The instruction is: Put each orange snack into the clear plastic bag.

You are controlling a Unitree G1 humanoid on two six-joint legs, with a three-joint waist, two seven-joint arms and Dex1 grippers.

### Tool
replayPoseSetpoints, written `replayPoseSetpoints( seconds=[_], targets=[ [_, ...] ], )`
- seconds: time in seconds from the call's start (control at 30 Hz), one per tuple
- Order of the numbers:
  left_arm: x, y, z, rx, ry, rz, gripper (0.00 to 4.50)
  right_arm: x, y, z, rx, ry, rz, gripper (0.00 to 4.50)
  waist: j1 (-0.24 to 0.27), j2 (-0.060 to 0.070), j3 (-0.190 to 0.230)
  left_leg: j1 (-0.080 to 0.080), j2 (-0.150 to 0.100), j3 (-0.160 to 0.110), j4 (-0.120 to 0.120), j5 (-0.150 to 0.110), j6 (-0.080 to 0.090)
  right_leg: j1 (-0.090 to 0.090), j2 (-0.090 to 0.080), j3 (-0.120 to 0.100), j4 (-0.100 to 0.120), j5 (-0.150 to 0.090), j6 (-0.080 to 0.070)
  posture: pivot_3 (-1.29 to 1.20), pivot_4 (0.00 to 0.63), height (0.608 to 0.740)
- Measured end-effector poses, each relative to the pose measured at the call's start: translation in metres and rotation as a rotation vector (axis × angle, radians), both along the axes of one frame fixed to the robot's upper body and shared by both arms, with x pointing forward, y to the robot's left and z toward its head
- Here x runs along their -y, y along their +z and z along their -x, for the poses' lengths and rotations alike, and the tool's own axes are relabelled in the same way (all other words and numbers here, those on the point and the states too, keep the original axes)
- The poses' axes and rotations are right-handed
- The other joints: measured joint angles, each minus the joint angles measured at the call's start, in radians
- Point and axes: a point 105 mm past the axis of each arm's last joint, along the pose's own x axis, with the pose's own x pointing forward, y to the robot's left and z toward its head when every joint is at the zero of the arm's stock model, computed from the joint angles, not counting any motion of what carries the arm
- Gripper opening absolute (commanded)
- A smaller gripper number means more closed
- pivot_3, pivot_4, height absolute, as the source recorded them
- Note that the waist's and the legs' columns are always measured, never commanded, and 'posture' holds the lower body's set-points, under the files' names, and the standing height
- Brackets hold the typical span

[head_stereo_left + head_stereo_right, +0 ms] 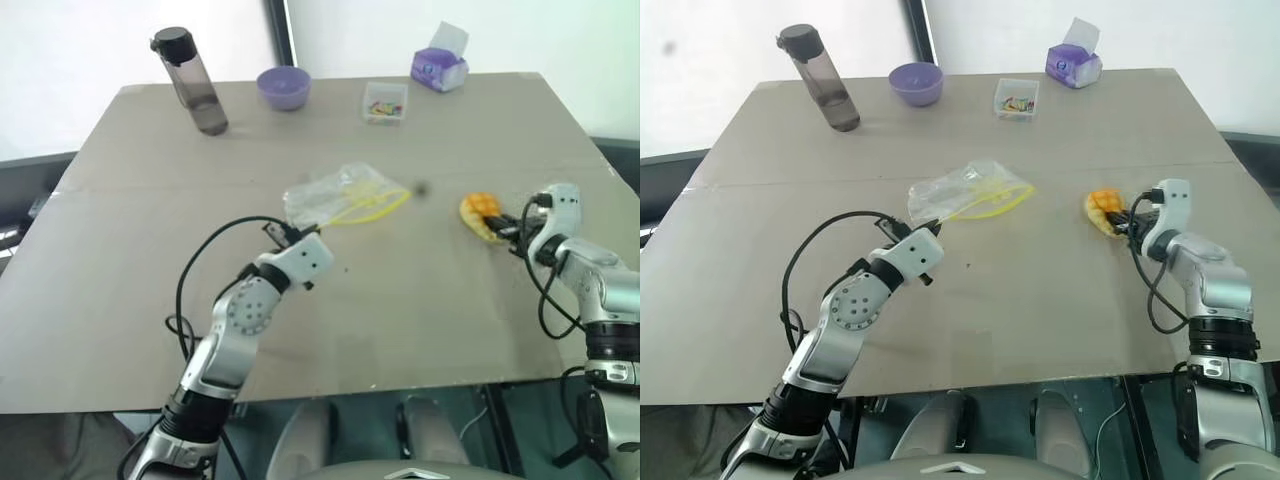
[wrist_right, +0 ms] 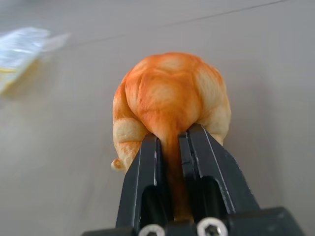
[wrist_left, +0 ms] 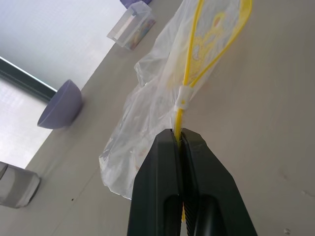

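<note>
The orange snack [image 2: 170, 98], a domed orange-yellow bun, lies on the table's right side [image 1: 480, 215]. My right gripper [image 2: 170, 140] is shut on the bun's near edge, squeezing it between the two black fingers. The clear plastic bag [image 1: 335, 195] lies crinkled near the table's middle, its yellow seal strip [image 3: 189, 73] curving open. My left gripper [image 3: 179, 135] is shut on the yellow strip at the bag's near corner [image 1: 300, 232]. A pale yellow bit shows through the bag's film.
At the table's far edge stand a dark bottle [image 1: 192, 82], a purple bowl [image 1: 284, 87], a small clear box of colourful bits [image 1: 385, 102] and a purple tissue pack [image 1: 440, 66]. A small dark speck [image 1: 420, 188] lies between bag and bun.
</note>
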Motion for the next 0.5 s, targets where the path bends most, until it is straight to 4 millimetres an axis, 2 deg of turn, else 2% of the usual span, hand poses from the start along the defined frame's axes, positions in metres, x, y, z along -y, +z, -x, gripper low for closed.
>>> replayPoseSetpoints(
  seconds=[0.1, 0.17, 0.37, 0.5],
  targets=[
    [0.002, 0.003, -0.003, 0.009, -0.004, 0.001, 0.00, -0.034, 0.030, 0.018, 0.050, 0.209, -0.054, 0.32, 0.004, 0.000, 0.000, 0.000, 0.000, -0.001, 0.000, 0.000, 0.000, 0.000, 0.000, -0.001, -0.001, 0.000, 0.000, 0.00, 0.150, 0.740],
    [0.002, 0.002, -0.003, 0.007, -0.005, 0.001, 0.00, -0.044, 0.036, 0.025, 0.054, 0.270, -0.050, 0.32, 0.005, 0.000, 0.000, 0.000, 0.000, -0.001, 0.000, 0.000, 0.000, 0.000, 0.000, -0.001, -0.001, 0.000, 0.000, 0.00, 0.150, 0.740],
    [0.007, 0.005, -0.002, 0.027, -0.030, -0.011, 0.00, -0.085, 0.025, 0.043, -0.014, 0.453, 0.017, 0.32, 0.005, 0.000, 0.000, 0.000, 0.000, -0.001, 0.000, 0.000, 0.000, 0.000, 0.000, -0.001, -0.001, 0.000, 0.000, 0.00, 0.150, 0.740],
    [0.014, 0.009, 0.000, 0.056, -0.069, -0.016, 0.00, -0.095, 0.015, 0.033, -0.043, 0.436, 0.082, 0.32, 0.003, 0.000, 0.000, 0.000, -0.001, -0.001, 0.000, 0.000, 0.000, 0.000, 0.000, -0.001, -0.001, 0.000, 0.000, 0.00, 0.150, 0.740]
  ],
)
